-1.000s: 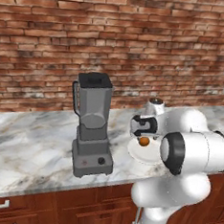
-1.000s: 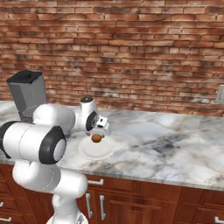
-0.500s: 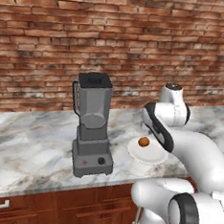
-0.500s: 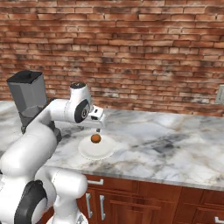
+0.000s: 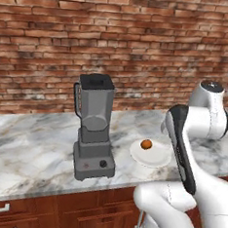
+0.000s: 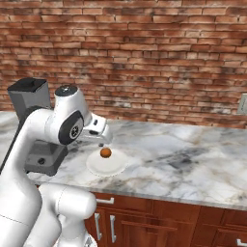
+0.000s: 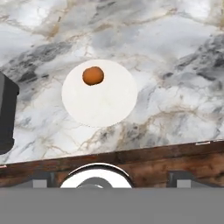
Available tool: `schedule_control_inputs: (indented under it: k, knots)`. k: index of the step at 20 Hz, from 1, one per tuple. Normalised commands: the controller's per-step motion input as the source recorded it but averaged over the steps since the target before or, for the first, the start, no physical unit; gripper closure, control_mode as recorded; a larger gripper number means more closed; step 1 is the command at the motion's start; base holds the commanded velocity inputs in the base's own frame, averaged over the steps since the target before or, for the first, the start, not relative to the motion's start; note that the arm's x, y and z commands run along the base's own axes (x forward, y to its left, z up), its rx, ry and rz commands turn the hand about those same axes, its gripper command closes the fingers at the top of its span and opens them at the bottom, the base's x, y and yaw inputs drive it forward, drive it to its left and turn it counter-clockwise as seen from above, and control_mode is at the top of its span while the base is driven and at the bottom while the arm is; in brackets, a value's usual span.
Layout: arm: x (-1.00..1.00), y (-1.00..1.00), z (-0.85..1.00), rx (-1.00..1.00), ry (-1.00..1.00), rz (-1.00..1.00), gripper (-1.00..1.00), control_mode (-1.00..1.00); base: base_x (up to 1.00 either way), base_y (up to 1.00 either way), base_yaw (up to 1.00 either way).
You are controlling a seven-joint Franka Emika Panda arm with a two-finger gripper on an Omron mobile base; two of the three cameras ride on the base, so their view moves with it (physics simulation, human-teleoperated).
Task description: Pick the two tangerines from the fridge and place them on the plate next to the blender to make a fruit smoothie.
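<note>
You had one tangerine (image 5: 146, 144) resting on the white plate (image 5: 153, 158), toward the edge nearer the wall rather than at the middle. The plate lay flat on the marble table (image 5: 30, 147), just beside the blender's boxy base and apart from it — a strip of bare marble showed between the two. The blender stood upright with its black lid on and its knob facing the front edge of the table.

From the right base view, your hand (image 6: 102, 141) hung above the plate's near-left rim, higher than the fruit and not touching it; its jaws stood spread wide and nothing was between them. The tangerine (image 6: 105, 153) sat free on the plate (image 6: 112, 166), clear of the fingers.

Looking down from the hand view, the plate (image 7: 105, 105) appeared as a full white disc on the veined stone, with the tangerine (image 7: 92, 75) near its upper-left rim and a dark corner of the blender (image 7: 6, 113) at the left edge. The wooden cabinet front ran below the table's edge.
</note>
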Motion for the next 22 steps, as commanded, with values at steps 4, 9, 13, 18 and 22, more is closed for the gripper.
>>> schedule_control_inputs:
  k: [4, 9, 13, 18, 22]
  knots:
    - [-0.87, 0.0, 0.61, 0.0, -0.33, 0.01, -1.0, -1.0, 0.0, 0.0, 0.0]
    - [-0.68, 0.0, 0.36, -0.03, -0.29, 0.01, -1.0, 1.0, -0.2, 0.0, 0.01]
    - [0.0, 0.0, 0.0, 0.0, 0.0, 0.0, -1.0, 1.0, -1.0, 0.02, 0.39]
    - [0.0, 0.0, 0.0, 0.0, 0.0, 0.0, -1.0, 1.0, -0.47, 0.09, 0.94]
    - [0.0, 0.0, 0.0, 0.0, 0.0, 0.0, -1.0, 1.0, -0.1, 0.0, 1.0]
